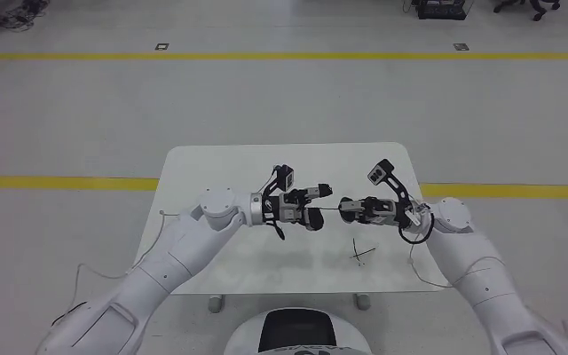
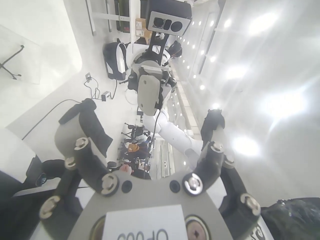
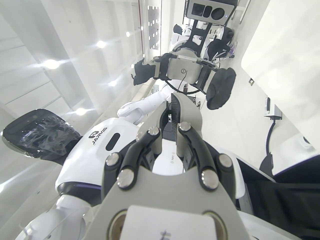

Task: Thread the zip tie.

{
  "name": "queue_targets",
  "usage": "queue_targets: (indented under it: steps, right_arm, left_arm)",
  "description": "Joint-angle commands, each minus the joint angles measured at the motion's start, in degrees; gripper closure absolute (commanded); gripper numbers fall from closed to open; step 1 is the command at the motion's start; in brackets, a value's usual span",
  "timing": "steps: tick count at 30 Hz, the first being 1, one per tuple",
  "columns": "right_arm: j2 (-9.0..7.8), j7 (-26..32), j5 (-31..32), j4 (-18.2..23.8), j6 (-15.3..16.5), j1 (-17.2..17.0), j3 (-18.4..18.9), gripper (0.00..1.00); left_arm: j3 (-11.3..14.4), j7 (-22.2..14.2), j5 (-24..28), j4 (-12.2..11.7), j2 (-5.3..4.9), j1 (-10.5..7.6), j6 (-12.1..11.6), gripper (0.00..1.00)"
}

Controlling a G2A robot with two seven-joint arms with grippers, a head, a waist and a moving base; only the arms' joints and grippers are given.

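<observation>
Left gripper [image 1: 321,213]: fingers spread wide, above the table's middle, facing the right gripper.
Right gripper [image 1: 344,209]: fingers together, apparently clamped on the zip tie.
Zip tie [image 1: 331,209]: thin dark strip in the air, spanning the gap between the grippers.
Loose zip ties [image 1: 358,251]: crossed, near the table's near edge.
Table [image 1: 222,169]: white, with rounded corners; both grippers are well inside its edges.

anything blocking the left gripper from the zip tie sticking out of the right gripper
Nothing visible does. The open left gripper faces the right gripper above the table, and the zip tie pokes out across the gap between them. Spare ties lie on the table, off that line.
</observation>
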State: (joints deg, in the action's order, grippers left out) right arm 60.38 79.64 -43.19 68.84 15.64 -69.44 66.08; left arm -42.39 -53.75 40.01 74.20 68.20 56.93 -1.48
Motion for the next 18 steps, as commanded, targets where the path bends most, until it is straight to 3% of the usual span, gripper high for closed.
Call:
queue_targets:
  steps: [1, 2, 3, 18]
  right_arm:
    - [-0.12, 0.0, -0.3, -0.1, 0.0, 0.2, -0.4, 1.00]
    - [-0.18, 0.0, -0.4, -0.1, -0.1, 0.2, -0.7, 1.00]
    - [-0.25, 0.0, -0.6, -0.1, -0.1, 0.4, -1.0, 1.00]
    - [-0.92, 0.0, -1.0, -1.6, 0.6, 1.5, -2.7, 1.00]
  left_arm:
    - [0.1, -0.2, 0.0, -0.1, 0.07, -0.02, -0.1, 0.13]
    - [0.2, -0.2, 0.0, -0.2, 0.10, -0.03, -0.1, 0.28]
    - [0.2, -0.3, 0.0, -0.3, 0.14, -0.07, -0.1, 0.33]
    - [0.4, -0.8, 0.3, -0.7, 0.45, -0.01, -0.6, 0.58]
